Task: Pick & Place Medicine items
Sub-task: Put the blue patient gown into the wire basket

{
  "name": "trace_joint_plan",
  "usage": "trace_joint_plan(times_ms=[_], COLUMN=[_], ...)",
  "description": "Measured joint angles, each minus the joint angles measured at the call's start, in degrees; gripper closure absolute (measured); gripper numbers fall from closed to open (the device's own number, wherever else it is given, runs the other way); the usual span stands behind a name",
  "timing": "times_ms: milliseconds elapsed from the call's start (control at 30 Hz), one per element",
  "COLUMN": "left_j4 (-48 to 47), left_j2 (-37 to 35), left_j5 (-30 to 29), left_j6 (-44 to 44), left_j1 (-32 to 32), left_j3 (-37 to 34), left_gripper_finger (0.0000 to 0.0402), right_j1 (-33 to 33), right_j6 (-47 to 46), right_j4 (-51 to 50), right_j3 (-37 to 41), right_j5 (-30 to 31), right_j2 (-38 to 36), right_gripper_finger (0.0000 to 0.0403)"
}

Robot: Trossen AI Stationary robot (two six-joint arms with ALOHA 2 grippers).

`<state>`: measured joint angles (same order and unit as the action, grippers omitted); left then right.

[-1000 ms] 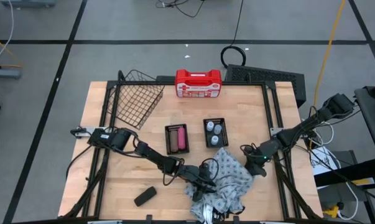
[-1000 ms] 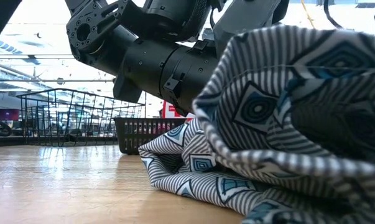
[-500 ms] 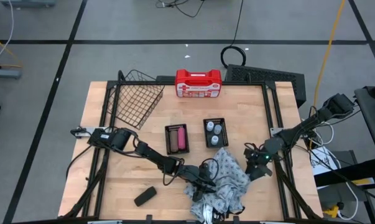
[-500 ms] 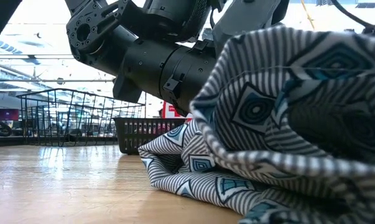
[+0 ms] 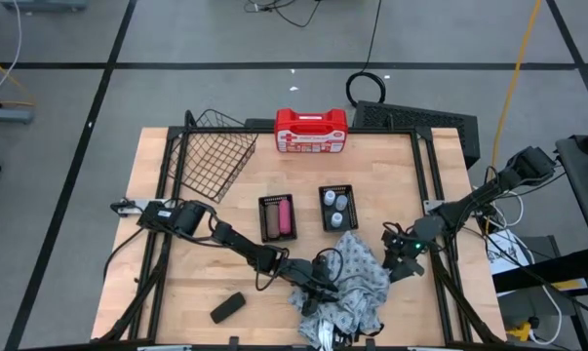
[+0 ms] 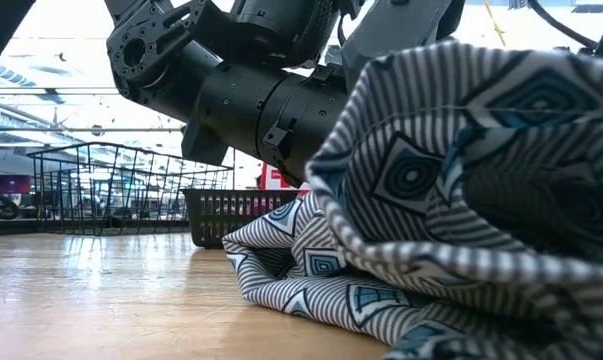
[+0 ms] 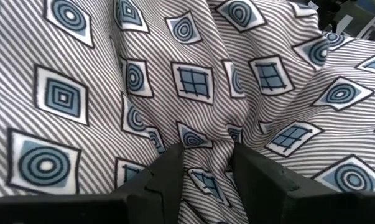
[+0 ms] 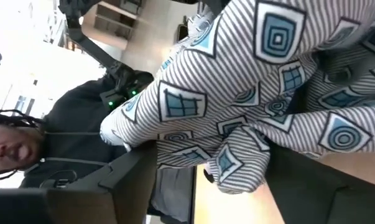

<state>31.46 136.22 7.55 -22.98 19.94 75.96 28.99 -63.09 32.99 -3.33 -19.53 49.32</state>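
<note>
A striped cloth with blue squares and circles (image 5: 357, 283) lies bunched on the table's near middle. My left gripper (image 5: 313, 291) is at the cloth's left side, shut on the cloth (image 7: 193, 81). My right gripper (image 5: 399, 255) stands open at the cloth's right edge, and a cloth lump (image 8: 237, 162) shows beyond its spread fingers. Whitish bottles (image 5: 337, 203) sit in one black mesh tray. A pink block (image 5: 286, 215) and a brown block (image 5: 273, 217) sit in the other. A black block (image 5: 227, 306) lies flat on the table near the near edge. My left gripper pinches a raised fold of the cloth (image 7: 207, 140) between its two fingers (image 7: 173, 165), reaching in low from the table's left. The cloth bunches up between the fingers and its lower part rests on the table (image 6: 311, 290). Whether my right gripper touches the cloth, I cannot tell.
A red-and-white case (image 5: 311, 131) stands at the far edge, and a tipped wire basket (image 5: 215, 156) lies at the far left. Bare wood (image 5: 191, 283) shows at the near left. A person in dark clothes (image 8: 56, 155) shows beyond the table in the right wrist view.
My right gripper has risen slightly, beside the cloth's right edge. The raised part of the cloth has moved a little in the low view. For the last half second only my right gripper has moved.
</note>
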Motion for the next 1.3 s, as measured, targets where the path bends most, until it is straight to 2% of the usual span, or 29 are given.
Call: trace_joint_plan(times_ms=[200, 433, 533, 767, 967, 1167, 1300], left_j4=[0.0, 0.0, 0.0, 0.0, 0.0, 0.0, 0.0], left_j2=[0.0, 0.0, 0.0, 0.0, 0.0, 0.0, 0.0], left_j5=[0.0, 0.0, 0.0, 0.0, 0.0, 0.0, 0.0], left_j6=[0.0, 0.0, 0.0, -0.1, -0.1, -0.2, -0.1], left_j1=[0.0, 0.0, 0.0, 0.0, 0.0, 0.0, 0.0], left_j3=[0.0, 0.0, 0.0, 0.0, 0.0, 0.0, 0.0], left_gripper_finger=[0.0257, 0.0257, 0.0257, 0.0257, 0.0256, 0.0257, 0.0257], right_j1=[0.0, 0.0, -0.2, -3.3, -8.3, -12.4, -12.6], right_j6=[-1.7, -1.8, -2.4, -3.9, 0.1, 4.4, 4.1], right_j4=[2.7, 7.2, 3.8, -11.0, -13.6, -20.6, -17.4], right_j3=[0.0, 0.0, 0.0, 0.0, 0.0, 0.0, 0.0], right_j5=[-1.6, -1.5, 0.3, 7.6, 7.7, 7.5, 7.0], right_j2=[0.0, 0.0, 0.0, 0.0, 0.0, 0.2, 1.7], right_gripper_finger=[0.0096, 0.0093, 0.0096, 0.0092, 0.0094, 0.0094, 0.0094])
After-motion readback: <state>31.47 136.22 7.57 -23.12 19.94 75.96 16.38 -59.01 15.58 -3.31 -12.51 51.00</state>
